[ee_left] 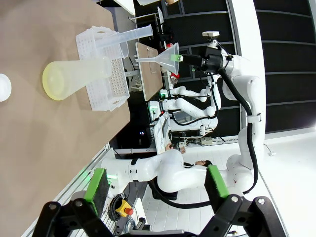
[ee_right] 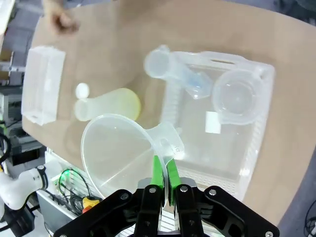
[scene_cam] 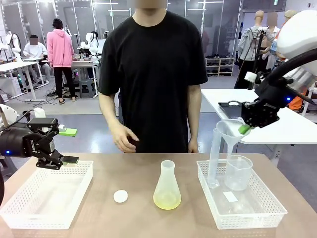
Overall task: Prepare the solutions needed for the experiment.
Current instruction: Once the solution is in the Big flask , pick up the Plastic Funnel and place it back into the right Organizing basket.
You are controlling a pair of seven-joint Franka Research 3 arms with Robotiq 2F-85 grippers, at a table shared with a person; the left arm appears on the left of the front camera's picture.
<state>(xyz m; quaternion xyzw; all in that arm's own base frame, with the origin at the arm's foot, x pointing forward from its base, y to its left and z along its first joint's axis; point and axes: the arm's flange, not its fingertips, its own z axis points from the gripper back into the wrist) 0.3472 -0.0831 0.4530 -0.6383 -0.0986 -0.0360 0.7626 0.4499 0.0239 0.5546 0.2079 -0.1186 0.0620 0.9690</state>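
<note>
The right gripper (ee_right: 163, 170) is clamped on the rim tab of a clear funnel (ee_right: 118, 148), pads pressed together on it, and holds it in the air. Directly beneath it is the right basket (scene_cam: 277, 206), with a beaker (scene_cam: 238, 172) under the gripper and a tall cylinder (scene_cam: 214, 158) just beside the funnel's spout. Both look empty, though clear plastic makes that hard to be sure of.

The left gripper (scene_cam: 69, 146) hovers with its fingers wide apart and nothing between them, over the near-right corner of the left basket (scene_cam: 29, 208).

Between the two grippers, well apart from each, the flask (scene_cam: 167, 186) stands upright on the table with its mouth uncovered. The solution (scene_cam: 167, 201) is a shallow yellow-green layer in its bottom. A white stopper (scene_cam: 120, 196) lies flat just beside the flask, on the side toward the left gripper.

Beyond the flask, across the table, a person stands with one hand (scene_cam: 124, 139) low over the far edge.

By my reading the work is at a late stage. The funnel is off the flask's neck and on its way back to the right basket. What remains is to set it down there and stopper the flask.
</note>
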